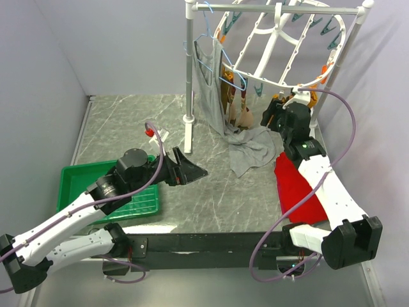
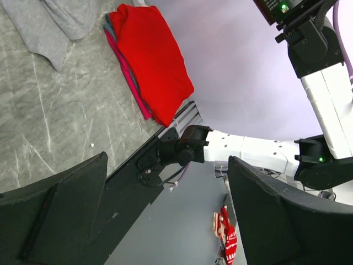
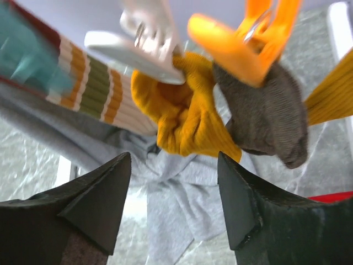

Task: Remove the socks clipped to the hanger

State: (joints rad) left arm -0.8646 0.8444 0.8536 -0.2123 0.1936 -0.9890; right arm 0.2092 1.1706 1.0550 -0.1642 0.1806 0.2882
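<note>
The round white hanger [image 1: 281, 45] hangs from the rack rail, with orange and teal clips on its rim. Tan and brown socks [image 1: 245, 115] dangle at its near-left side. My right gripper [image 1: 284, 109] is raised to the rim's near-right edge. In its wrist view a mustard sock [image 3: 187, 113] hangs from a white clip and a brown sock [image 3: 267, 118] from an orange clip [image 3: 242, 47], with a striped sock [image 3: 94, 83] to the left. The right gripper [image 3: 174, 165] is open just below the mustard sock, not touching it. The left gripper [image 1: 192, 171] [image 2: 168, 160] hovers open and empty over the table.
A green tray [image 1: 77, 179] lies at the near left. A grey tank top [image 1: 209, 83] hangs on a blue wire hanger by the rack pole [image 1: 188, 70]. Grey fabric [image 1: 252, 153] is heaped on the table, and a folded red cloth [image 1: 300, 185] [image 2: 149, 55] lies at the right.
</note>
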